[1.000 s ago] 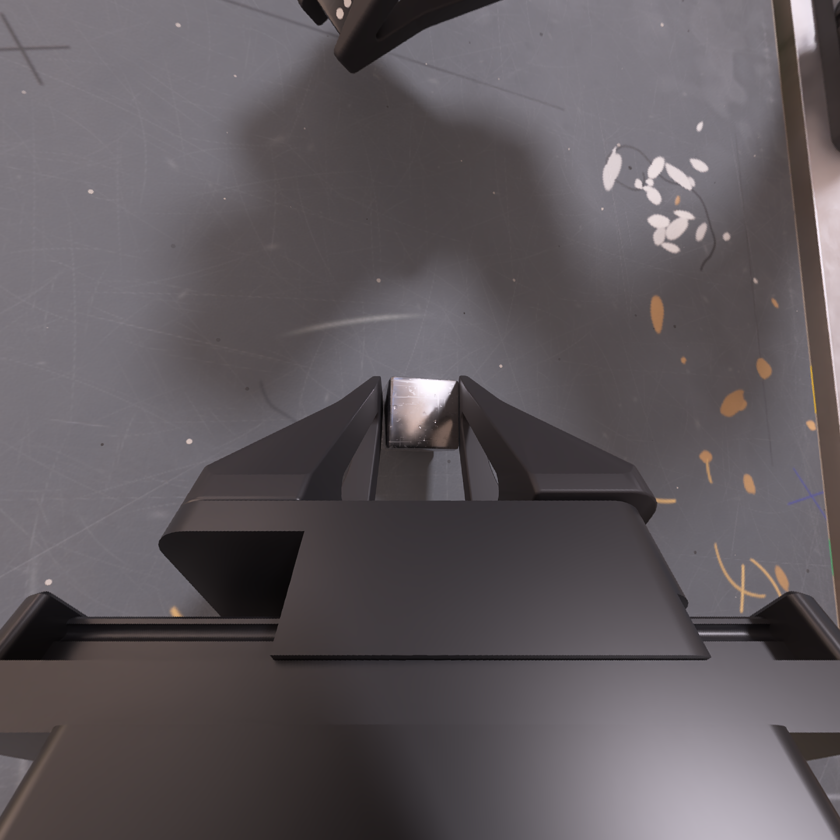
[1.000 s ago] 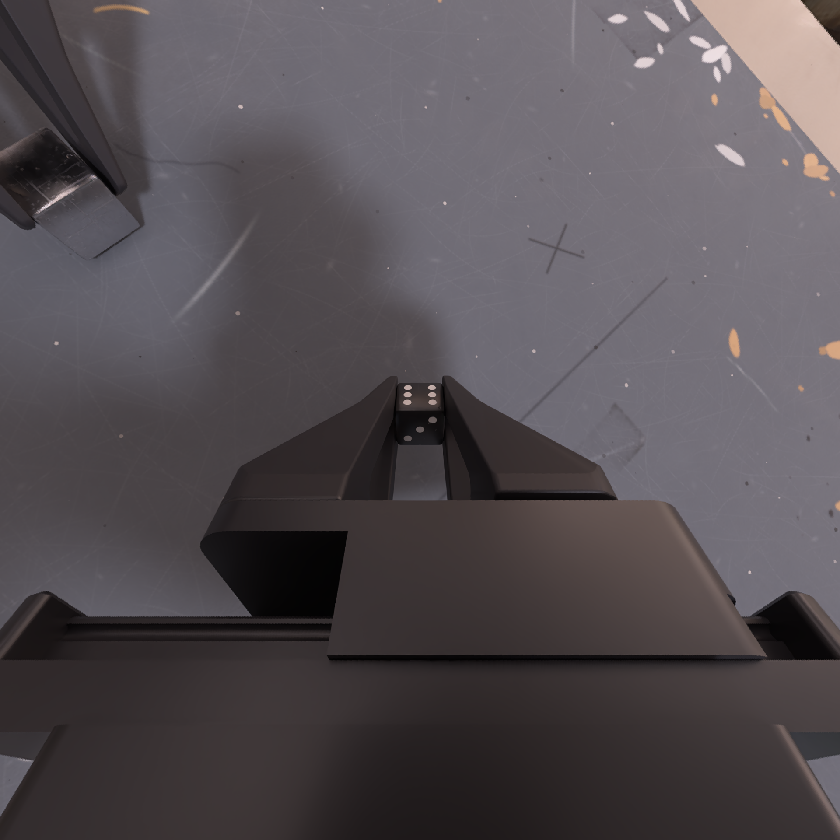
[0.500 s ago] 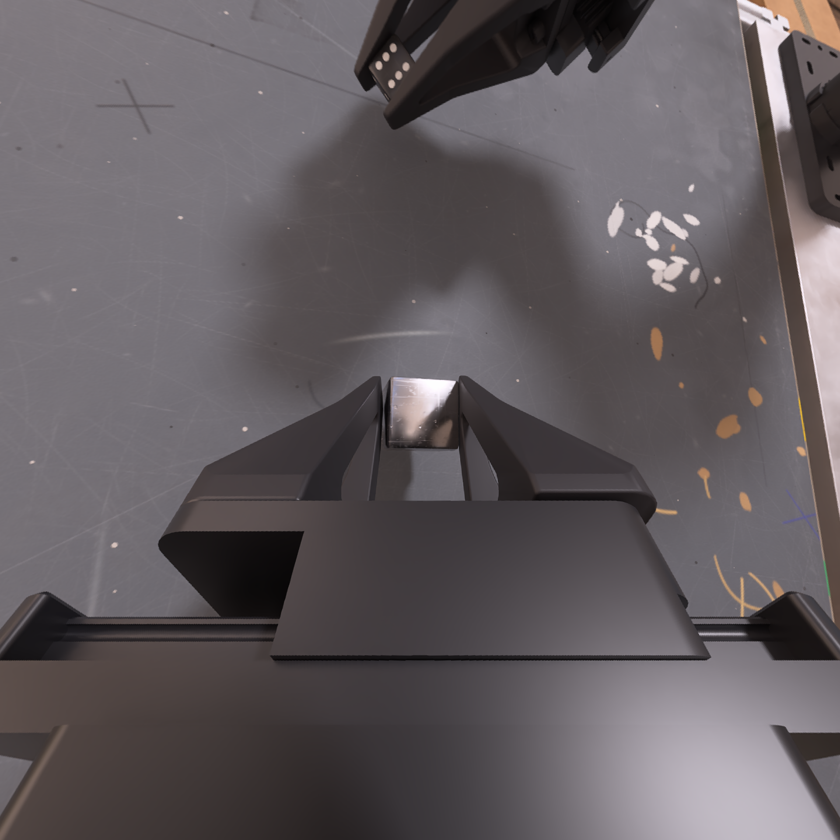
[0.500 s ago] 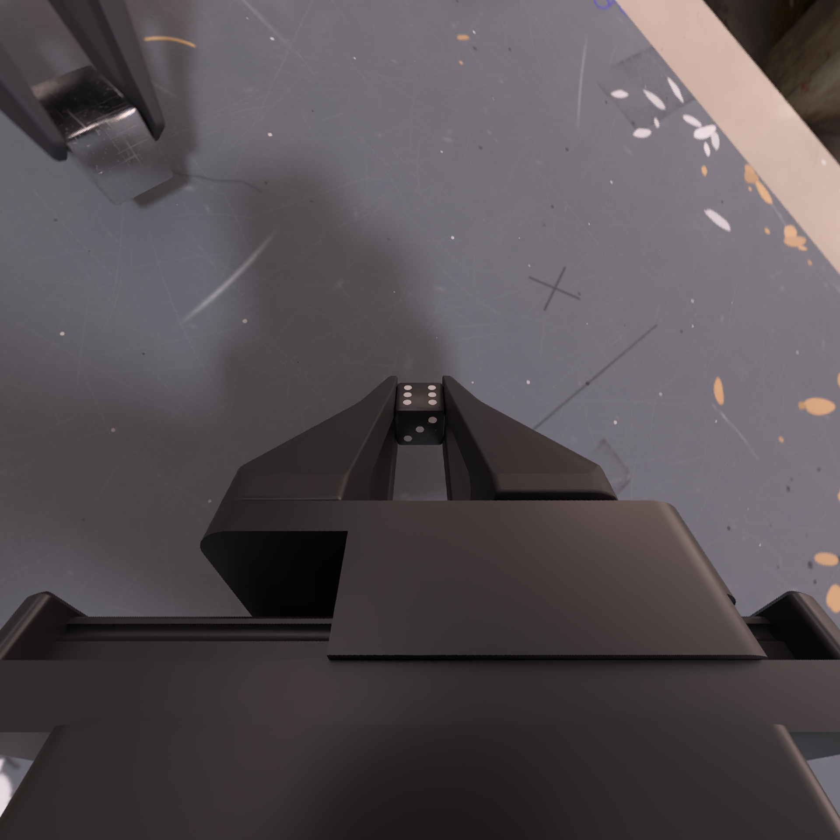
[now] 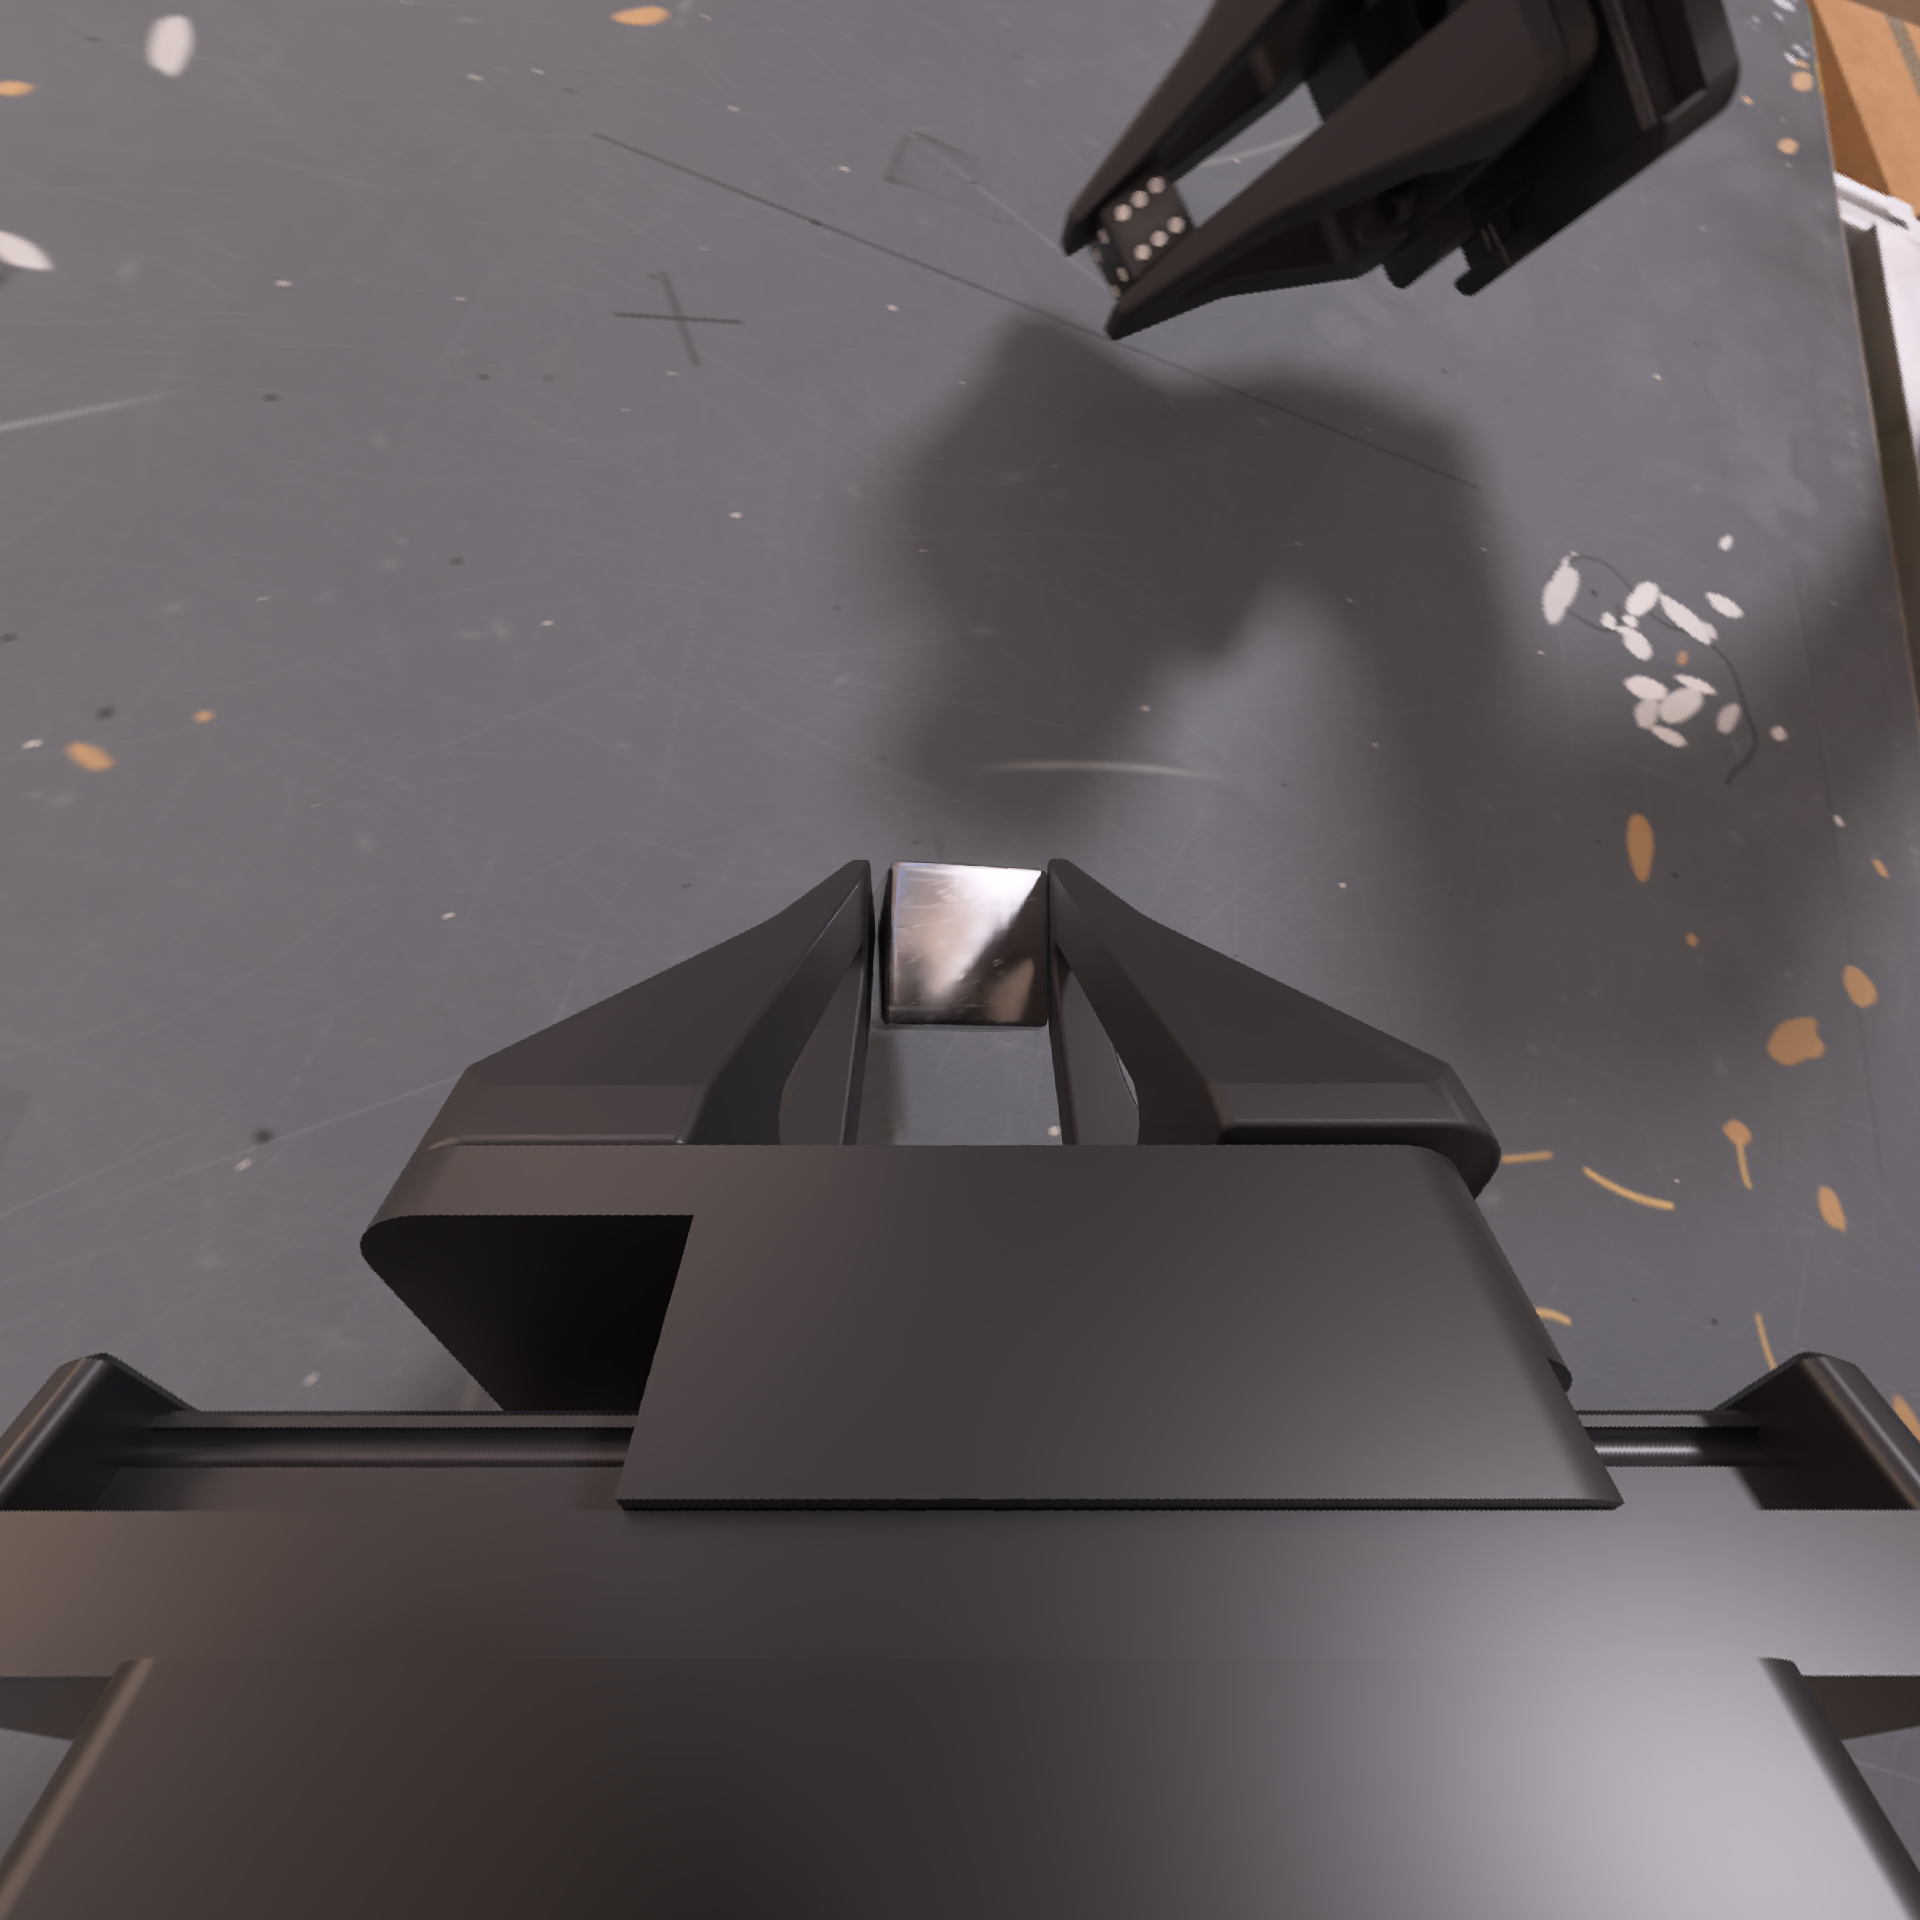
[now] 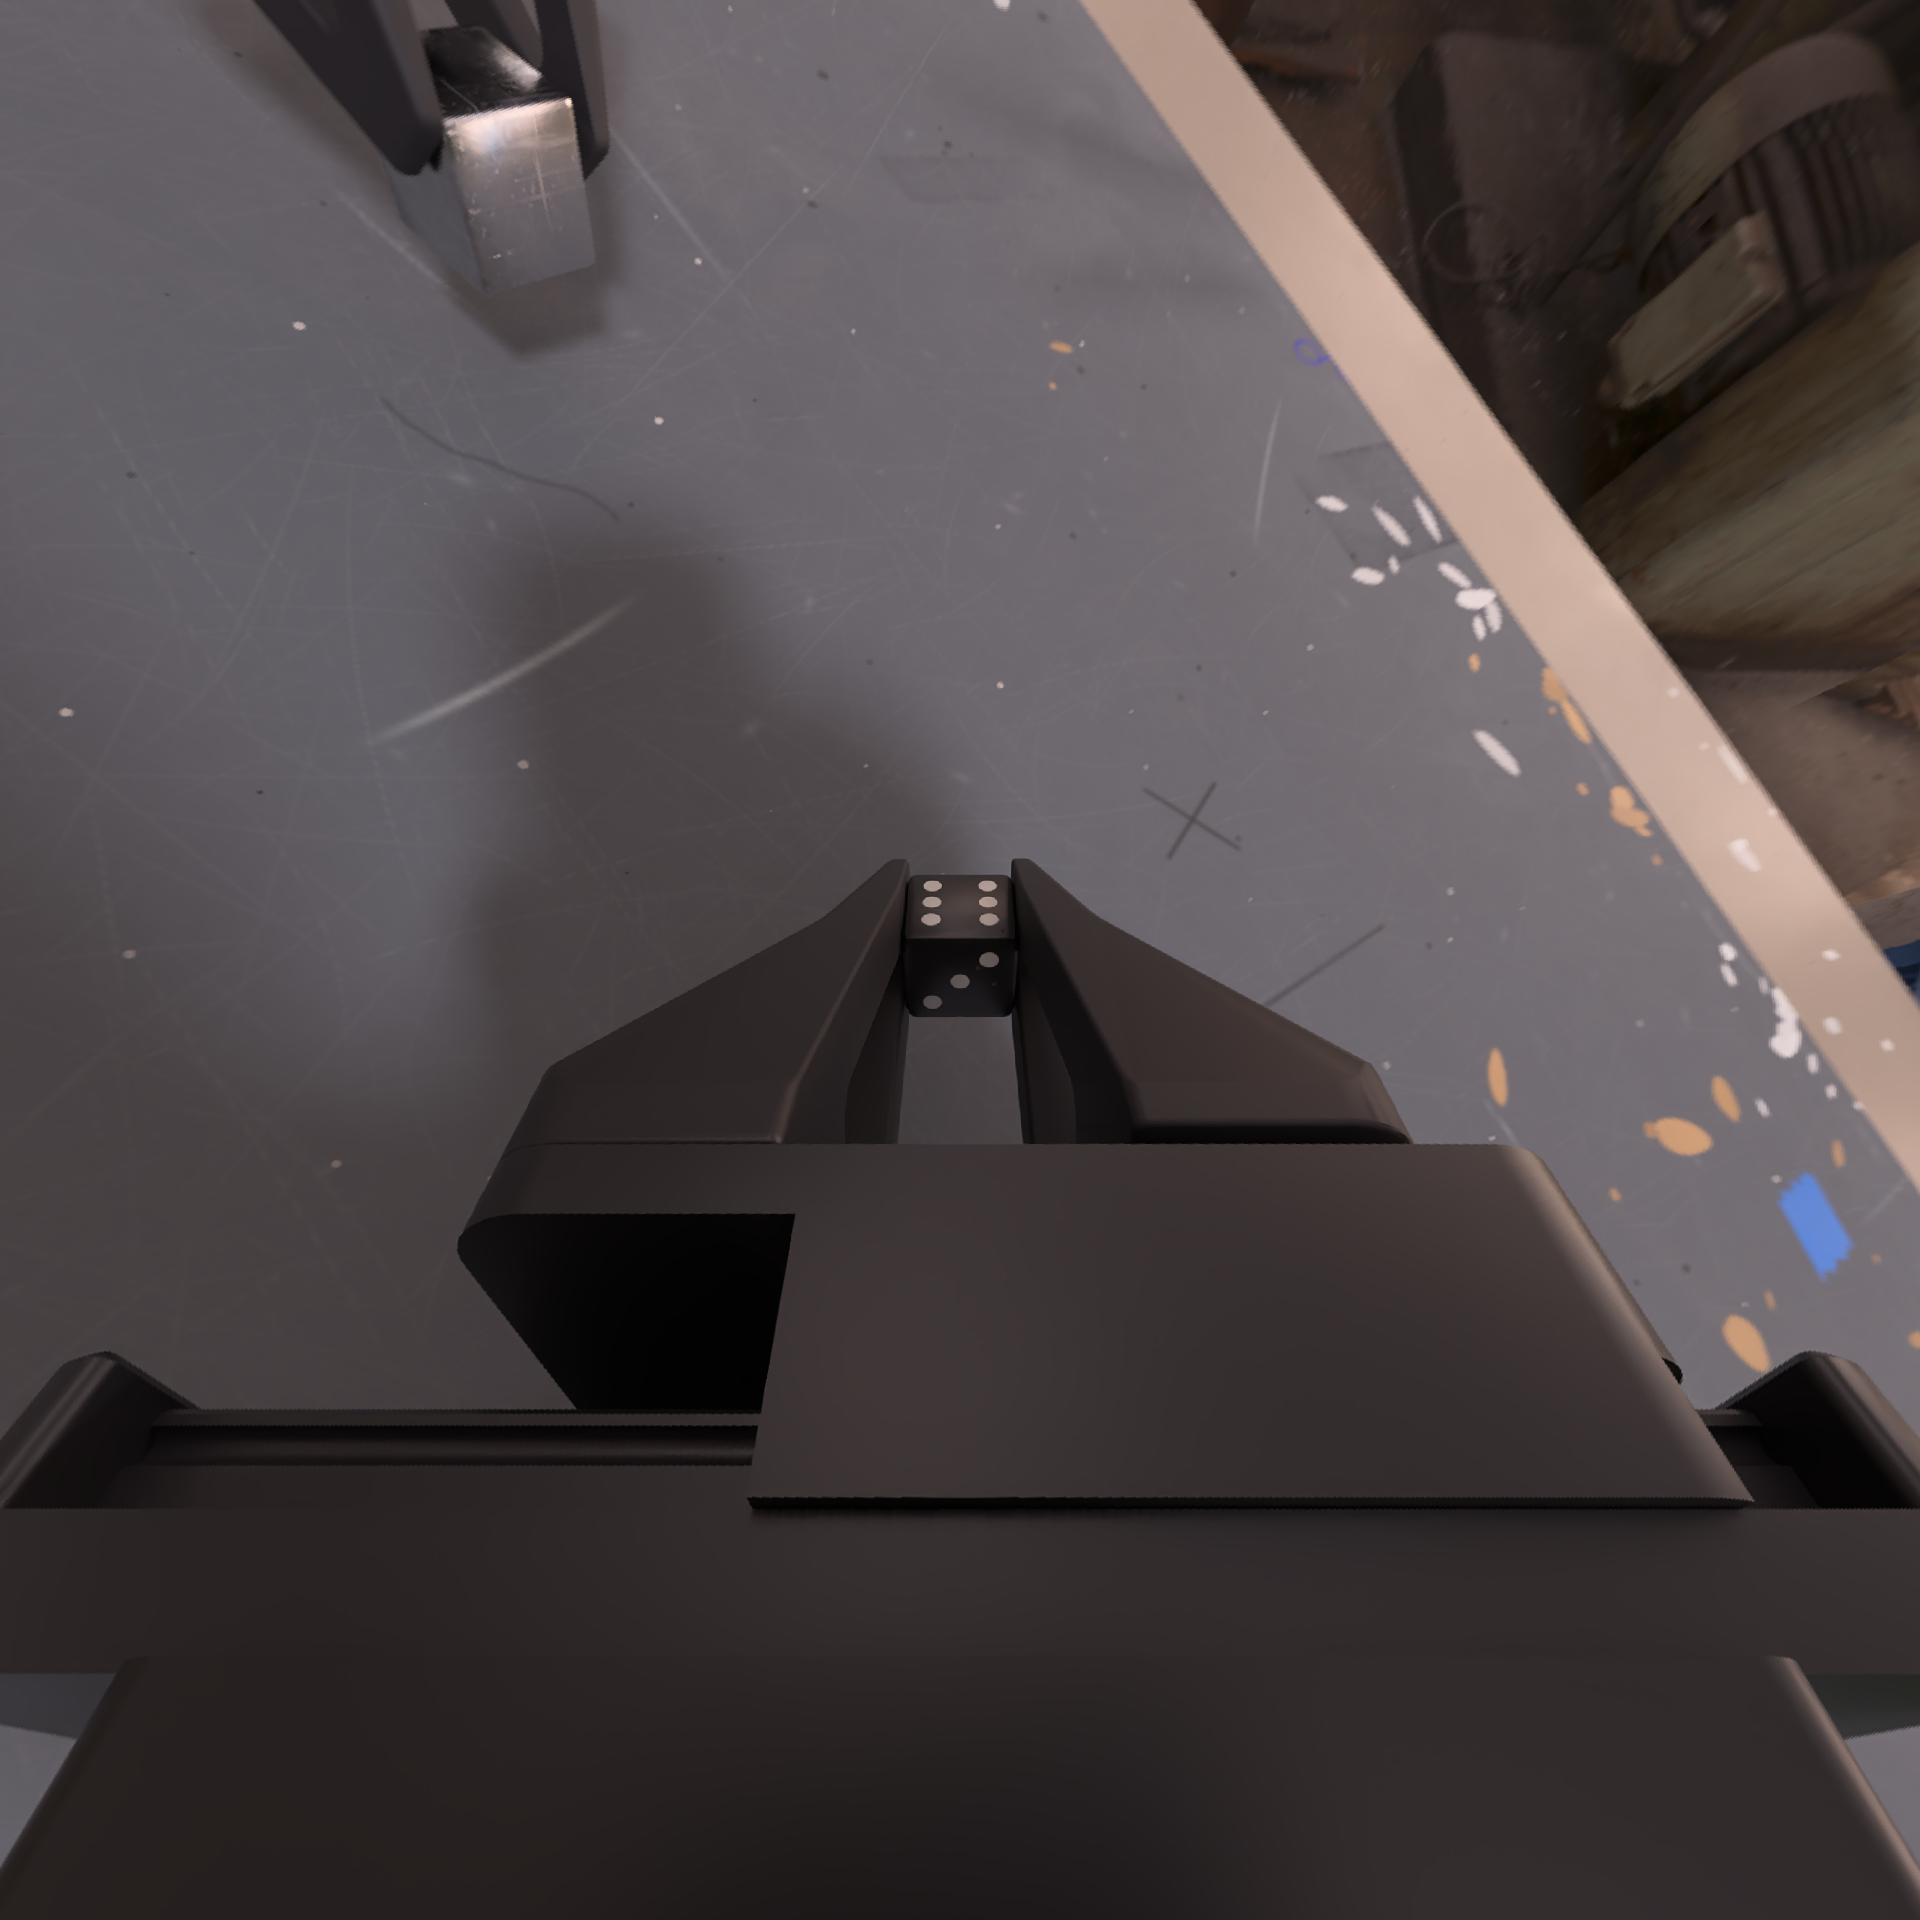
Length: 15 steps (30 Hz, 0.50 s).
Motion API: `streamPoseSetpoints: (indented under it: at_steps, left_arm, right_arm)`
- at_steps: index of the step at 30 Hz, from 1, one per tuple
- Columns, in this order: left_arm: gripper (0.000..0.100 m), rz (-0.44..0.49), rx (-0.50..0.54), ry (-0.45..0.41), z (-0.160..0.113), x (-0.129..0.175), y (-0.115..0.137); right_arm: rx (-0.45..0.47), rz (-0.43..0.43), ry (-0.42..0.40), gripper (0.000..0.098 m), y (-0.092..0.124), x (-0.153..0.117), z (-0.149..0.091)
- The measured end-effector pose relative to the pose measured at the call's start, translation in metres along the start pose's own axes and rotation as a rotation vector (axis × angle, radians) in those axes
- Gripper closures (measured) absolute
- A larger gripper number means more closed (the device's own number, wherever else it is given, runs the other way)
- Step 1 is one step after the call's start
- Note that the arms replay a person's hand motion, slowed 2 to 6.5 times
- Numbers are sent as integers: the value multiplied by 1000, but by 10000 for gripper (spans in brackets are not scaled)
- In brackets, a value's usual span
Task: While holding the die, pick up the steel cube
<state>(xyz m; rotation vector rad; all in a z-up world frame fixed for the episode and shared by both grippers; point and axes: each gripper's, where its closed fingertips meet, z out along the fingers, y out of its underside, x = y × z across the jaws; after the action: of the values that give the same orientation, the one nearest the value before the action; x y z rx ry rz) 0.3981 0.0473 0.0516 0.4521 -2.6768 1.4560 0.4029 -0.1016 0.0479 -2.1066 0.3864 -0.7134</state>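
My left gripper [image 5: 961,883] is shut on the shiny steel cube [image 5: 961,945] and holds it above the grey table [image 5: 416,623]. My right gripper [image 6: 958,883] is shut on a small black die with white pips [image 6: 958,945], also held above the table. In the left wrist view the right gripper [image 5: 1117,265] with the die [image 5: 1143,223] shows at the upper right. In the right wrist view the left gripper [image 6: 499,156] with the cube [image 6: 514,197] shows at the upper left.
The table is scratched and flecked with white and orange paint marks [image 5: 1662,665]. Its pale edge strip [image 6: 1455,436] runs diagonally at the right of the right wrist view, with blurred brown surroundings beyond. The table's right edge [image 5: 1870,520] shows in the left wrist view.
Both grippers have risen higher above the table with the cube and the die held. The other gripper shows more fully in each view, and more of the table edge shows.
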Motion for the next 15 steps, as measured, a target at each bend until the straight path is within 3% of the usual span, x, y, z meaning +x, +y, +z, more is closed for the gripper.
streamPoseSetpoints:
  at_steps: [7,15]
  left_arm:
    - [724,-50,64,-77,-20,-29,-4]
    - [724,-127,146,-95,-36,-49,-7]
  right_arm:
    - [22,-47,35,819,-1,4,0]
    - [-12,-86,68,819,3,6,3]
